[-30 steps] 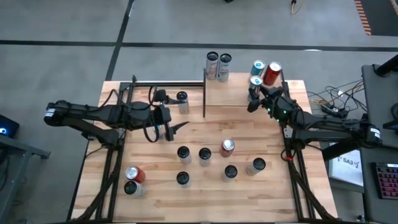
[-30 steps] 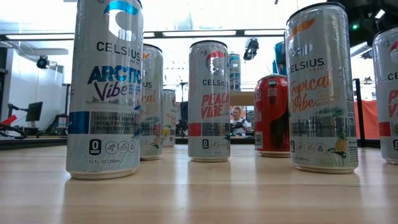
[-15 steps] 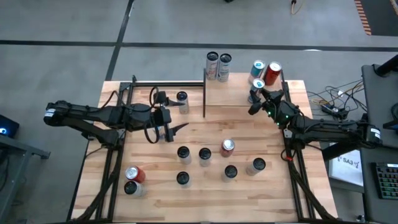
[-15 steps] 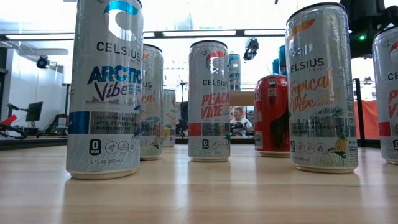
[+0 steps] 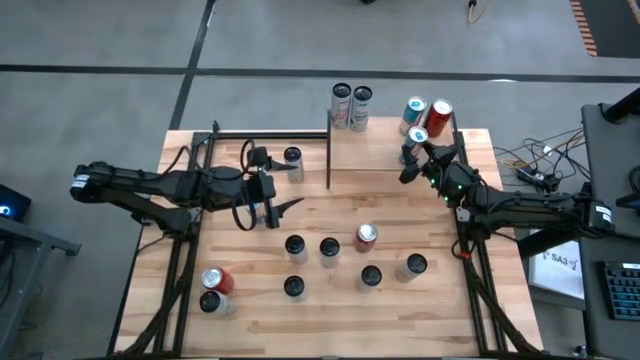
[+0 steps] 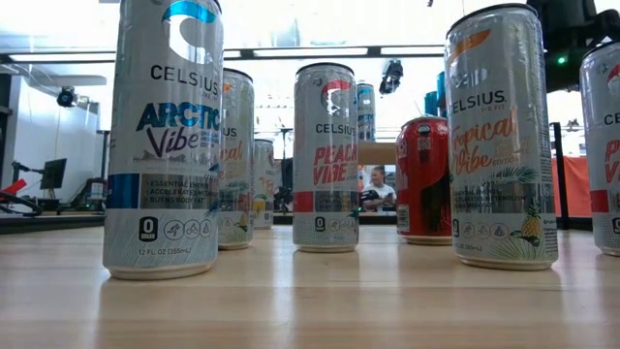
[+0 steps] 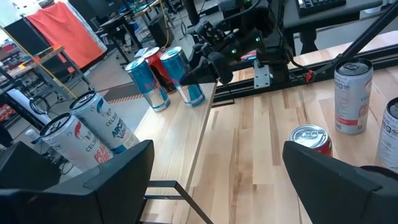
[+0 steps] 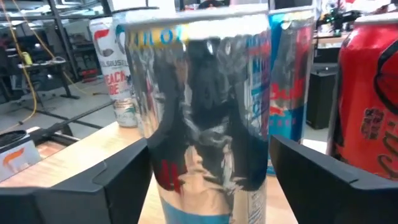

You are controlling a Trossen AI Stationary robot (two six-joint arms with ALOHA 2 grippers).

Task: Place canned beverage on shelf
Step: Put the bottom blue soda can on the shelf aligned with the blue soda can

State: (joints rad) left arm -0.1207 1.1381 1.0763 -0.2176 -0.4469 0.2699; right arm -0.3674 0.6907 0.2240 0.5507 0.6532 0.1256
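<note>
Overhead, the right gripper (image 5: 413, 150) sits at the upper right of the frame, over the shelf (image 5: 365, 150). Its fingers (image 8: 121, 183) stand spread on both sides of a silver can (image 5: 417, 136) on the shelf, beside a red can (image 5: 439, 115). The left gripper (image 5: 283, 208) waits at centre left above the bench (image 5: 320, 300), fingers wide.

A robotics lab or workshop, not a home. The plank table (image 5: 330, 280) stands on a bare grey concrete floor (image 5: 100, 40) marked with dark lines. Beyond the right gripper (image 5: 418, 157), off the table's edge, loose cables (image 5: 530, 165) trail toward a keyboard (image 5: 622, 290) on a side desk. The low view looks across into a bright open hall with ceiling strip lights (image 6: 310, 50), a monitor (image 6: 52, 173) and a seated person (image 6: 374, 184) at a workstation.
</note>
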